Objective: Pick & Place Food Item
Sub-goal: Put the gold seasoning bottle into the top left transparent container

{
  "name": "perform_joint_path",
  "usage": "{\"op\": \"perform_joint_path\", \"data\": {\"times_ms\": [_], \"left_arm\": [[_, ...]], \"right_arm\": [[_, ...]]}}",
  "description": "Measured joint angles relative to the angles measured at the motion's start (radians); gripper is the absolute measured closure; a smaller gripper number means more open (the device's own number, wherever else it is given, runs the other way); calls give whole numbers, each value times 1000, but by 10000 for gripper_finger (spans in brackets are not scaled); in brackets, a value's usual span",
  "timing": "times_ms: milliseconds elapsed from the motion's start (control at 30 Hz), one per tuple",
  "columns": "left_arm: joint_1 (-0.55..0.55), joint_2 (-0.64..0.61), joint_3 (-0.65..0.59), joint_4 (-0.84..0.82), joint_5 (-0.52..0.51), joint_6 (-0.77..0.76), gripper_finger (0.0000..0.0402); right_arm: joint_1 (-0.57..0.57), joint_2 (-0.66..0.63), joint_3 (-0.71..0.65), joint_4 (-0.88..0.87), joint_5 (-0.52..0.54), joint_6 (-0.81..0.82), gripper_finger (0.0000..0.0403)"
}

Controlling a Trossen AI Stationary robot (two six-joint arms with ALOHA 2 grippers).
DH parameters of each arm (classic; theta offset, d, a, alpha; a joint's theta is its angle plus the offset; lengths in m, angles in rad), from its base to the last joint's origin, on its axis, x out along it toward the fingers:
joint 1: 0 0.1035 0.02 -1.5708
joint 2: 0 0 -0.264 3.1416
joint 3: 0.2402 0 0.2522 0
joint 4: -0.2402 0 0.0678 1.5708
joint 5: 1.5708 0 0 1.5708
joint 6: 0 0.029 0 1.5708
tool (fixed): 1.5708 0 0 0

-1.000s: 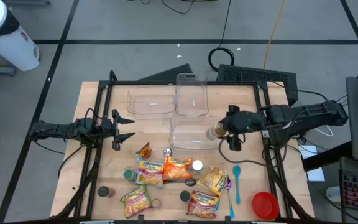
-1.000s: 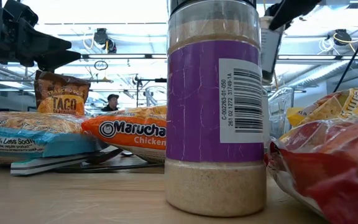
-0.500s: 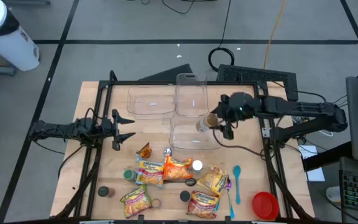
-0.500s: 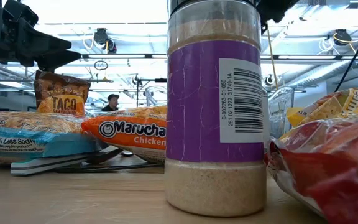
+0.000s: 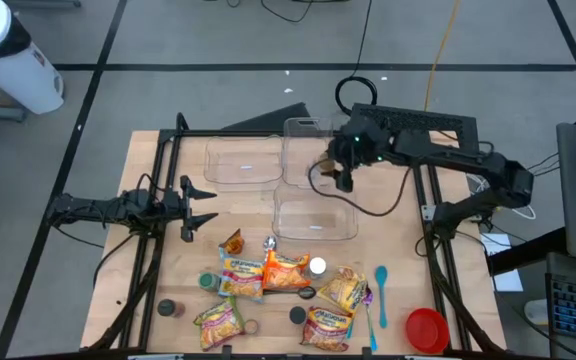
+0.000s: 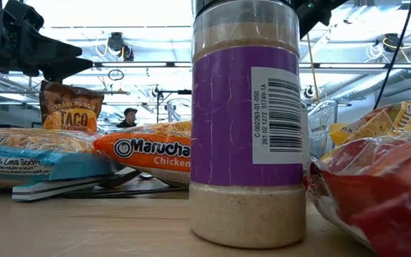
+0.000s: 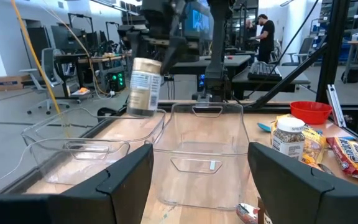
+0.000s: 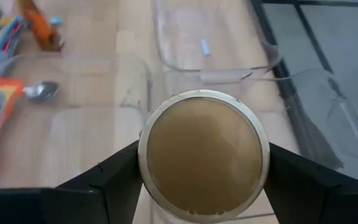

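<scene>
My right gripper is shut on a spice jar with a pale label and tan contents, held in the air over the clear bins at the table's far middle. The right wrist view shows the jar's round tan end between my two fingers. My left gripper waits open at the table's left side, touching nothing. Ramen packets, a taco seasoning packet and a purple-labelled spice jar rest on the near part of the table. My right gripper pinches the spice jar between its two fingers, one on each side of its round body. The fingers come from the table's right, slanting down. The jar is lifted clear and hangs slightly tilted above the bins.
Three clear bins stand together: far left, far middle, and one nearer. A red bowl, a blue spoon, small jars and more packets crowd the near edge. Black frame rails border the table.
My right gripper has carried the spice jar from the table's right side toward the far edge and to the left, passing over the nearer clear bin to stand above the far middle bin. The jar has stayed in the hold, clear of the table.
</scene>
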Motion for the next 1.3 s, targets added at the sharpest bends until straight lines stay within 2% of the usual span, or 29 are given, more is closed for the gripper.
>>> {"op": "perform_joint_path", "data": {"times_ms": [233,467,700,833,967,1033,1133,1200,1300], "left_arm": [[0,0,0,0,0,0,130],[0,0,0,12,0,16,130],[0,0,0,139,0,13,130],[0,0,0,264,-3,-64,130],[0,0,0,353,-54,-77,130],[0,8,0,384,-106,-142,130],[1,72,37,405,-222,-220,130],[1,157,104,365,-236,-223,130],[2,348,248,300,-254,-209,130]], "right_arm": [[31,-182,-4,-240,-1,86,135],[95,-352,-61,-223,-6,112,131],[133,-390,-112,-187,-6,112,135],[147,-390,-131,-189,-1,132,132],[163,-390,-146,-179,-6,133,132],[171,-390,-154,-165,-4,134,135],[185,-390,-170,-129,-3,141,135],[198,-387,-177,-120,-5,141,134],[217,-381,-188,-106,-4,147,130]]}}
